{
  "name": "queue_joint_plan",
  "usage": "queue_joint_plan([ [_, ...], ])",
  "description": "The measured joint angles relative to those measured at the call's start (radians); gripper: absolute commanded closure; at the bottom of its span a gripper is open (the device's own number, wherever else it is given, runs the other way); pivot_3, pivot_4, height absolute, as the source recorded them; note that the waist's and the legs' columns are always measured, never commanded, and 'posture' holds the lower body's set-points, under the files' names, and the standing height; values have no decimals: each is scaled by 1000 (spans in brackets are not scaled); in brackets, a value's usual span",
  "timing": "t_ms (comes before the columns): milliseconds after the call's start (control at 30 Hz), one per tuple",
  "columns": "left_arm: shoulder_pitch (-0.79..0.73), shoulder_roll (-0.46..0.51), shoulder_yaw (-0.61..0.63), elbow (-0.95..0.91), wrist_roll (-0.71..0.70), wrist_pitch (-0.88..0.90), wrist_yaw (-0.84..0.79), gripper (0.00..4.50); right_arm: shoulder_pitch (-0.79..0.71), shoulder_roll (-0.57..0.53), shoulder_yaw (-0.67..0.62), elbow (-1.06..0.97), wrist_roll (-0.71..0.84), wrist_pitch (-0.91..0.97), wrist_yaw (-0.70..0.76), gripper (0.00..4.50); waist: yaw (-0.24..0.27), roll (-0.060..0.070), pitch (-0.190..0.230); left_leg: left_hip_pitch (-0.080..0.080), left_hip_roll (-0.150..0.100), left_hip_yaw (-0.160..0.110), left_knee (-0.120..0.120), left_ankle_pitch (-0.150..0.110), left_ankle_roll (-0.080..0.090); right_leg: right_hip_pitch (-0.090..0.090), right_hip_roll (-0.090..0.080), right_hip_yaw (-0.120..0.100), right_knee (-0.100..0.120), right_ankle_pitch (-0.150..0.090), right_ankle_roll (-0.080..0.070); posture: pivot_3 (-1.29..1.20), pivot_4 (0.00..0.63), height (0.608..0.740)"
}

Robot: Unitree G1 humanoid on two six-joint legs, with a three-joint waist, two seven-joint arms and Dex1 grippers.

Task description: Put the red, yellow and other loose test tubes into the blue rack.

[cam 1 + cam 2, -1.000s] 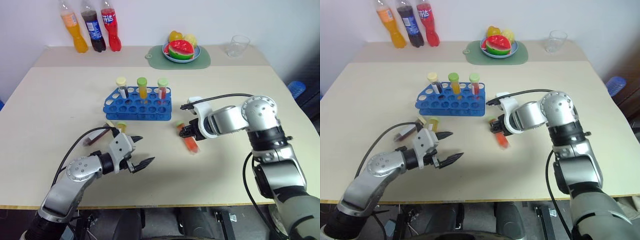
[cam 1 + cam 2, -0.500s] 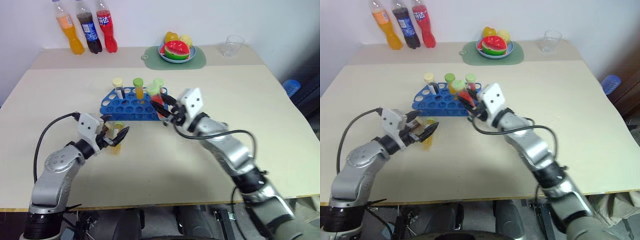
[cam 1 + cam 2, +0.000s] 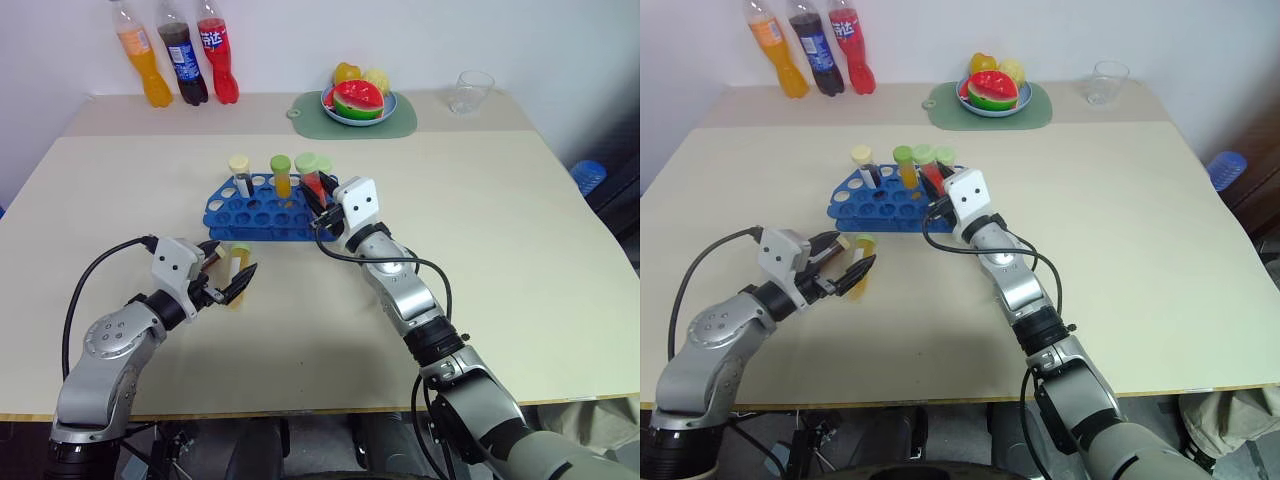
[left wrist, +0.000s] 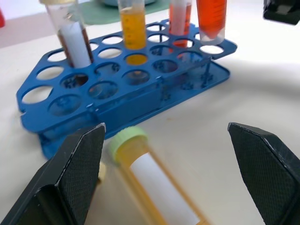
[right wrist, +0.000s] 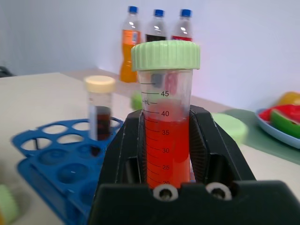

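The blue rack (image 3: 262, 212) stands mid-table holding three capped tubes. My right gripper (image 3: 323, 206) is shut on the red test tube (image 3: 311, 183), green-capped and upright at the rack's right end; its base hangs just above a corner hole (image 4: 211, 48). In the right wrist view the red tube (image 5: 164, 140) sits clamped between both fingers (image 5: 125, 150). My left gripper (image 3: 232, 274) is open in front of the rack. The yellow test tube (image 4: 152, 185) lies flat on the table between its fingers (image 4: 70, 180). A cream-capped loose tube (image 3: 212, 257) lies beside it, mostly hidden.
Three soda bottles (image 3: 180, 60) stand at the back left. A plate of fruit (image 3: 358, 100) on a green mat and a clear cup (image 3: 472, 90) sit along the back. The table's right half and front strip are bare.
My right gripper has carried the red tube from the table on the right to the rack's right end and turned it upright. My left gripper has shifted left to straddle the yellow tube.
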Motion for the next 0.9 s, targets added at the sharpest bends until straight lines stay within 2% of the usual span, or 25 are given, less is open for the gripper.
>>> queue_joint_plan([
  [300,1,-11,-25,0,0,0,-1,171,28,17,-20,2,-37,-2,36,3751,1,0,0,0,0,0,0,0,0,0,0,0,0,0,0,0,150,734],
  [533,-9,-11,-42,1,1,0,-2,171,-5,59,-49,75,-56,-16,22,3751,1,0,0,0,0,0,0,0,0,0,0,0,1,0,0,0,150,734],
  [900,-9,-17,-43,1,3,-4,2,171,15,123,-121,111,-26,-42,27,3751,-1,0,0,0,0,-1,0,0,0,0,0,0,1,0,0,0,150,734],
])
